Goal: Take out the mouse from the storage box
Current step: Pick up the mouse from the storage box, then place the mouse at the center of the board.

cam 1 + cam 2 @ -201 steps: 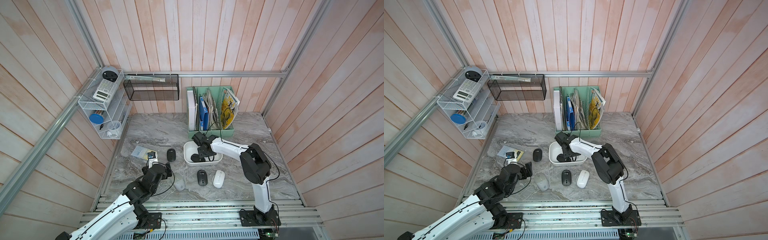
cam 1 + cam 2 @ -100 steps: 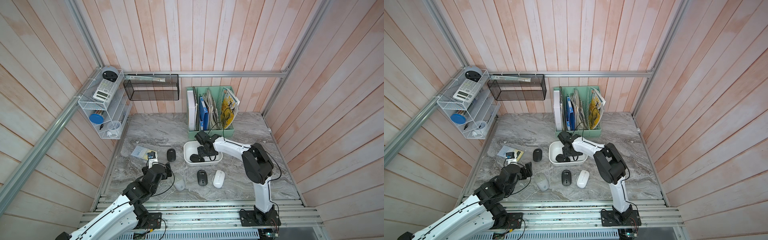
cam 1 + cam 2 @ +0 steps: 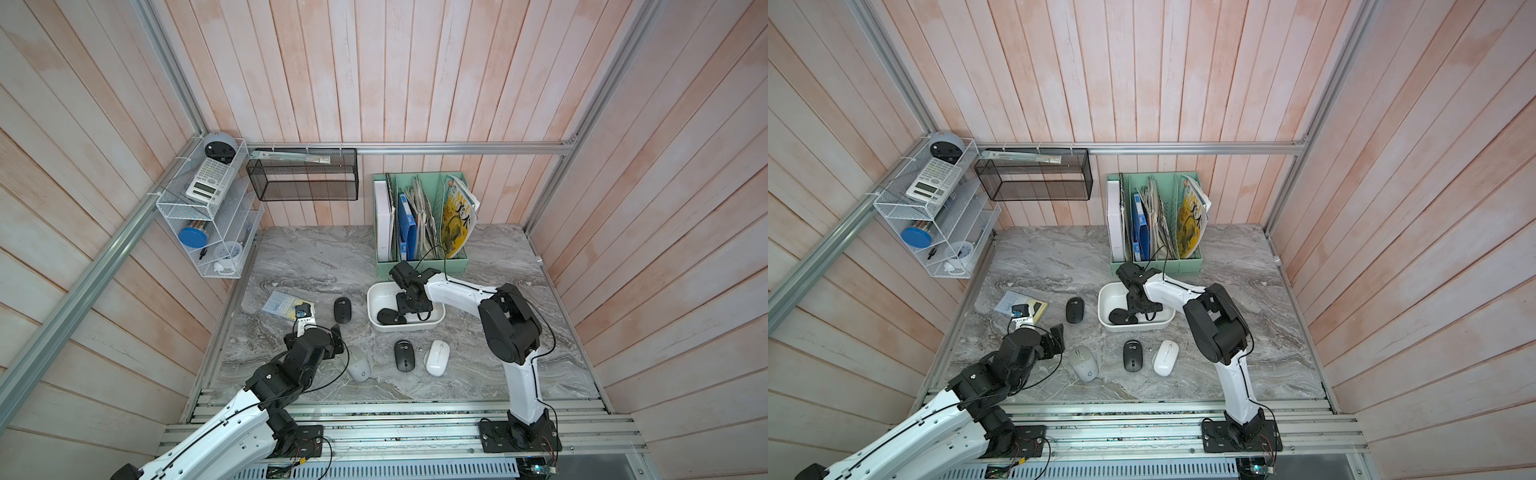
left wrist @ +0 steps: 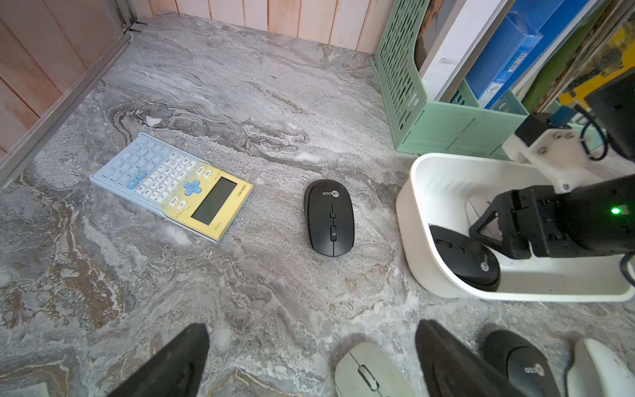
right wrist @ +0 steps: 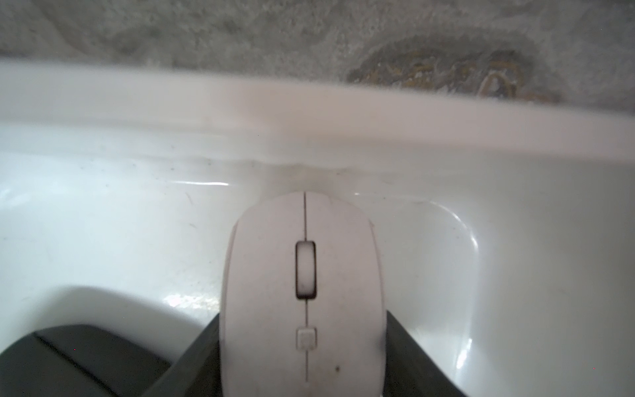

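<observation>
- The right gripper [image 5: 302, 314] reaches down inside the storage box [image 3: 411, 325]. Its jaws are partly closed, and its fingers [image 5: 196, 357] lie against both flanks of the white mouse [image 5: 302, 268]. This reads as a pinch across the mouse's narrow width, probably chosen because the smooth domed back offers no hold.
- The white mouse, the task's thing, is in the box with its nose close to one wall. Whether it has left the floor cannot be told.
- The black mouse [image 3: 390, 318] lies just beside it in the same box, propped against the wall on the left arm's side. With so little room, a straight upward lift looks safest, so that neither the wall nor this neighbour is snagged.
- The box stands on the marble tabletop [image 3: 311, 257], just in front of the mint-green file holder [image 3: 455, 264].
- The left gripper [image 4: 309, 364] is spread to its widest and holds nothing. It hovers low by the grey mouse [image 3: 358, 363], apart from the box, probably parked clear of the other arm's work.
- A dark mouse [image 3: 404, 356] and a pale mouse [image 3: 435, 357] lie side by side in front of the box, which suggests where the white mouse could be set down.
</observation>
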